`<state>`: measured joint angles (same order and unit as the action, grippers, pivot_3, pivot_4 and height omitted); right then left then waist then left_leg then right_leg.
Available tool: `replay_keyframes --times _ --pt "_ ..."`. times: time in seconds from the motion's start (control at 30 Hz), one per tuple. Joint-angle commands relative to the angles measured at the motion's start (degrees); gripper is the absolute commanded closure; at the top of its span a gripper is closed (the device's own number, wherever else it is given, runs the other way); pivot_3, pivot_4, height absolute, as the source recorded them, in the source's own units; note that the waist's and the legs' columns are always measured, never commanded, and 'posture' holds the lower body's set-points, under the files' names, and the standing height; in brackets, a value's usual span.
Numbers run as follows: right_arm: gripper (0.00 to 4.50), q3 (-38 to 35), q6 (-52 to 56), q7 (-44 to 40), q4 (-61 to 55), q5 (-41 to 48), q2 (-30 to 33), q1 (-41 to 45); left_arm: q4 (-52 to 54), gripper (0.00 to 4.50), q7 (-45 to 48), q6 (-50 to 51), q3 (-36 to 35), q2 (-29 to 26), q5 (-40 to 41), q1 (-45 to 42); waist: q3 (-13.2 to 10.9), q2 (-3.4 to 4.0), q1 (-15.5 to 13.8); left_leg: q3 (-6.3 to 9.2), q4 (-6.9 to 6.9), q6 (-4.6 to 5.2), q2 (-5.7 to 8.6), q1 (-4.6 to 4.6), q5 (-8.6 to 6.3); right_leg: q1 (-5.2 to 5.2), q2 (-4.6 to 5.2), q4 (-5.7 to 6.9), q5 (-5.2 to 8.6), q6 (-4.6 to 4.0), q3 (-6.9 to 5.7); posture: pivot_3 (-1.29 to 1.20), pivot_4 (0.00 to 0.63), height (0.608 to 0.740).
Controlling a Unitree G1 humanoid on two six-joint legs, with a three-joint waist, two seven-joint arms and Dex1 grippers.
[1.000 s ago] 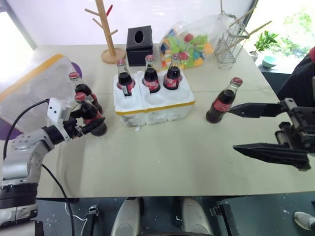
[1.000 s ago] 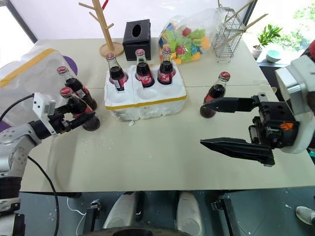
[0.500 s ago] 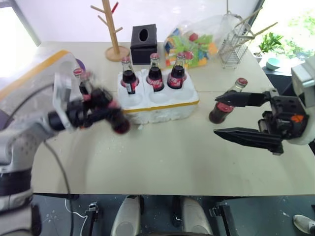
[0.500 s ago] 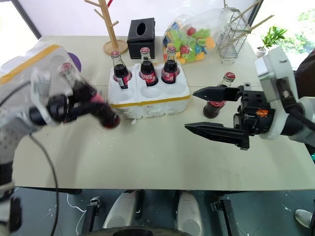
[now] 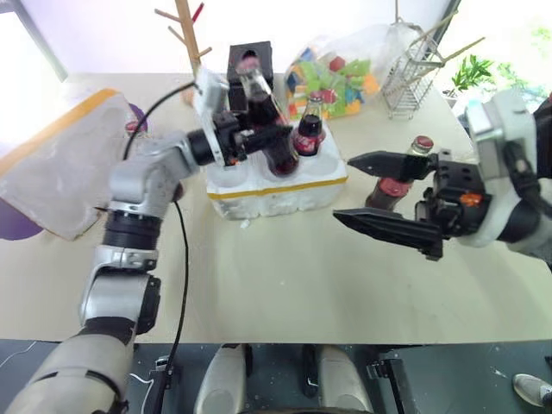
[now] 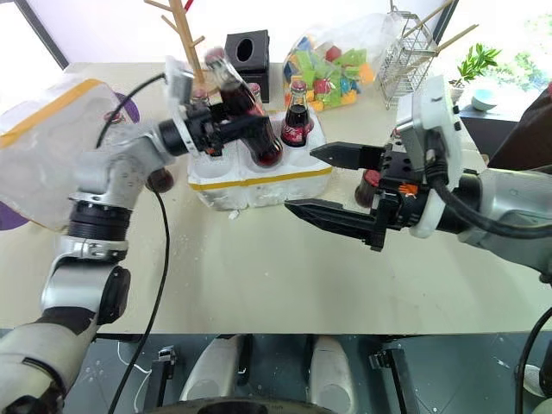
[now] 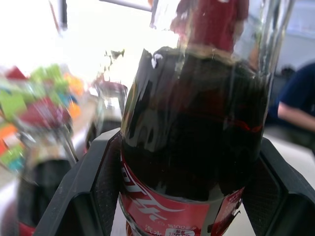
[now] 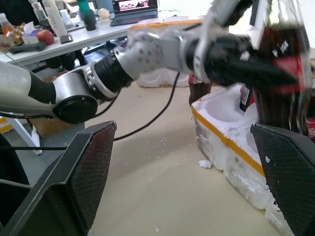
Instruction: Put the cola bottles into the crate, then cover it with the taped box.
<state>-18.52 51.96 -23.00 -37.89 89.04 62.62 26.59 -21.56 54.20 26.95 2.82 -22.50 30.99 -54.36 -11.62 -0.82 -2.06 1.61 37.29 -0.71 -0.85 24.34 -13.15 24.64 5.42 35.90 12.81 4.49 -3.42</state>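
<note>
My left gripper [image 5: 266, 135] is shut on a cola bottle [image 5: 261, 110], which hangs tilted over the middle of the crate [image 5: 278, 185]. In the left wrist view that bottle [image 7: 197, 137] sits between both pads [image 7: 83, 191]. Another cola bottle [image 5: 308, 132] stands in the crate's right back well; the rest of that row is hidden behind the held one. My right gripper [image 5: 345, 188] is open, level, just right of the crate, in front of a cola bottle [image 5: 418, 147] standing on the table. One more bottle's cap [image 5: 132, 129] peeks beside the taped box [image 5: 60, 159] at the left.
At the back stand a wooden mug tree [image 5: 191, 43], a black tissue box [image 6: 246, 47], a bag of coloured blocks [image 5: 336, 73] and a wire rack [image 5: 405, 69]. Foam crumbs lie by the crate. The front half of the table [image 5: 285, 285] is bare.
My left gripper lifted its bottle from the table beside the taped box and carried it up and right to above the crate. My right gripper drifted left, still open.
</note>
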Motion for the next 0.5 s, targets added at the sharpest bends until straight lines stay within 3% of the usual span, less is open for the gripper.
replay_keyframes --times 0.03,0.47,0.5 --pt "0.00 -4.4 -1.2 -3.9 1.4 -2.9 0.0 -4.2 -1.4 1.83 3.2 -6.4 2.1 0.1 -5.2 -3.1 0.0 -0.03 -0.2 0.01 -0.01 0.01 -0.01 0.01 -0.01 0.00 0.00 0.00 0.00 0.00 0.00 0.00 0.150 0.740" --pt "0.00 -3.7 -4.4 -14.0 6.1 -15.7 -2.3 -8.6 -12.2 1.83 3.2 -13.8 5.7 3.8 -17.4 -4.9 0.0 -0.04 -0.1 -0.01 0.12 0.03 -0.03 0.02 -0.01 0.01 -0.02 0.06 -0.04 0.04 0.01 0.00 0.150 0.740" --pt "0.00 -3.5 -4.5 -14.6 6.4 -16.3 -2.4 -8.5 -13.0 1.33 2.8 -14.3 5.6 4.4 -18.0 -4.8 0.0 -0.04 -0.2 -0.01 0.12 0.03 -0.02 0.02 -0.01 0.01 -0.01 0.05 -0.05 0.04 0.01 0.00 0.150 0.740"
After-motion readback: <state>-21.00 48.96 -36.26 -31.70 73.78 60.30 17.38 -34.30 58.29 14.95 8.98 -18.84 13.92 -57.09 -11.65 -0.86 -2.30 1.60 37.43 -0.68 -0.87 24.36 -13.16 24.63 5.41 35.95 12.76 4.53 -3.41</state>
